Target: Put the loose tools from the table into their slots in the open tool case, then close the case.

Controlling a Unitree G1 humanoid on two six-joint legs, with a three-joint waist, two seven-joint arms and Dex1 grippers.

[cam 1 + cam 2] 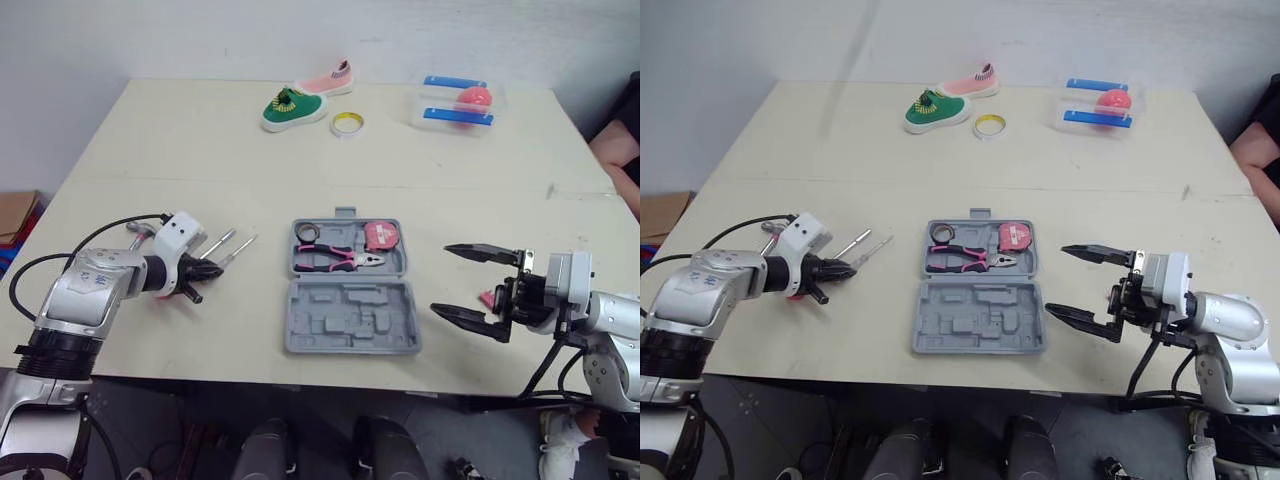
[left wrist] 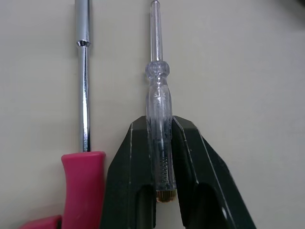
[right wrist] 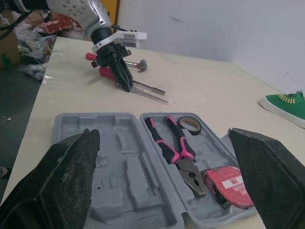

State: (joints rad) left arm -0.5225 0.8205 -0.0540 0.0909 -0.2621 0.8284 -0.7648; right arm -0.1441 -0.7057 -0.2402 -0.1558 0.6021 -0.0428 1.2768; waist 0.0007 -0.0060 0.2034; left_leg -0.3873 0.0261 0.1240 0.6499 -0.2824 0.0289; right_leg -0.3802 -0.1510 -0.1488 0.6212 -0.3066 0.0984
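Observation:
The grey tool case [image 1: 350, 318] lies open at the table's front middle. Its far half holds pink-handled pliers [image 1: 335, 260], a black tape roll [image 1: 306, 233] and a red tape measure [image 1: 380, 236]. To the left of the case, my left gripper [image 1: 212, 268] is shut on a clear-handled screwdriver [image 2: 159, 95] that lies flat on the table. A pink-handled screwdriver [image 2: 84, 95] lies parallel beside it, and a small hammer [image 1: 140, 230] rests behind the wrist. My right gripper [image 1: 441, 279] hangs wide open just right of the case with nothing between its fingers, and a small pink item [image 1: 487, 297] lies beneath it.
At the back of the table stand a green shoe [image 1: 292, 108], a pink shoe [image 1: 330, 80], a yellow tape ring [image 1: 348, 124] and a clear box [image 1: 458, 105] with a pink ball. A person's arm [image 1: 618, 150] shows at the right edge.

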